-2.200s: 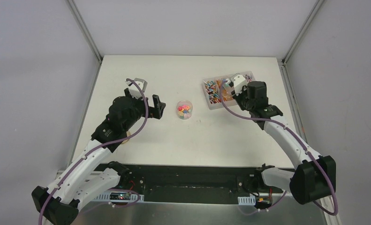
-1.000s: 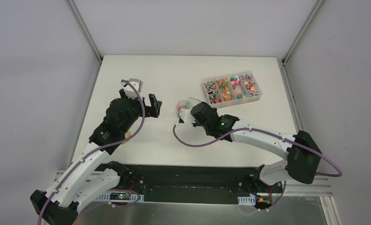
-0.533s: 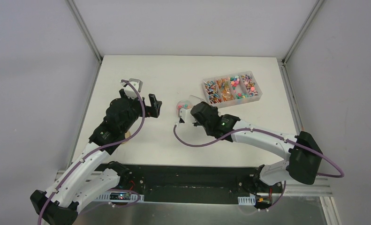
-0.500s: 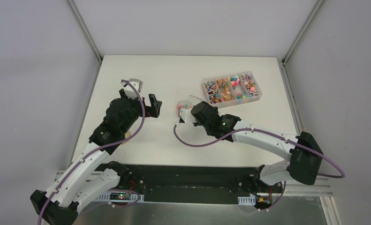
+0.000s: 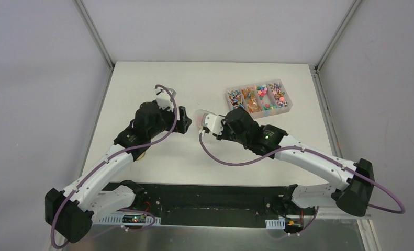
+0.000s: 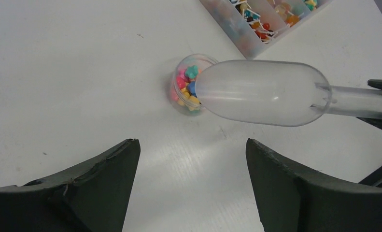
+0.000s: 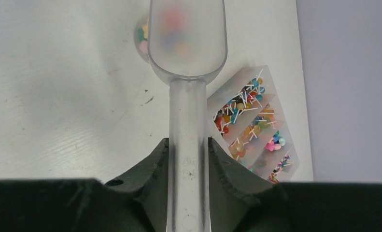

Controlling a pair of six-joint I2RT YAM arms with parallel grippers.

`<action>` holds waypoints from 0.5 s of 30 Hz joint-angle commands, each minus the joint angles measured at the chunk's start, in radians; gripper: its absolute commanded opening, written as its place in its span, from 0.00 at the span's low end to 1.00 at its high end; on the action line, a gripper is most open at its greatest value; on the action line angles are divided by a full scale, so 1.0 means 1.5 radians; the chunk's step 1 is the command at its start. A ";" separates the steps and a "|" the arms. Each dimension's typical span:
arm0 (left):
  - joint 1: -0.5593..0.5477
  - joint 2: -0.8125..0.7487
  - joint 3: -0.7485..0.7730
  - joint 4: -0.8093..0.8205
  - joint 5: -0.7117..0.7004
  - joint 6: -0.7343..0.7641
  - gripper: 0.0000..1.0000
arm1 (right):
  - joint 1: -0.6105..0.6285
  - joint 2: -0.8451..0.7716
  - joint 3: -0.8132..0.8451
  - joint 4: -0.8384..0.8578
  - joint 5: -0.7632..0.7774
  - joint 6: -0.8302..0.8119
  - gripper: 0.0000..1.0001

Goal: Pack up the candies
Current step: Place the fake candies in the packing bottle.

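In the middle of the table (image 5: pixel 157 78), the right gripper (image 7: pixel 188 147) is closed tight on the handle of the clear scoop (image 6: pixel 261 92), which it has carried from the candy box (image 6: pixel 239 41) to the little cup (image 6: pixel 175 94). The scoop looks empty and the candies (image 6: pixel 191 72) sit in the cup, so that load seems tipped in. The left gripper (image 6: pixel 189 147), wide open and empty, has come closer.

The candies (image 6: pixel 188 87) are pink, blue, yellow and teal inside a clear jar (image 6: pixel 175 96). The scoop (image 6: pixel 261 93) is frosted, colourless plastic. Toward one o'clock, the clear tray (image 6: pixel 230 26) shows mixed reds, oranges and blues crossed by white sticks (image 7: pixel 249 88). The table (image 6: pixel 82 72) is plain white.
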 commanded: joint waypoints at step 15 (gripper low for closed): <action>0.002 0.102 0.051 0.032 0.173 -0.036 0.70 | -0.090 -0.131 0.035 0.142 -0.298 0.139 0.00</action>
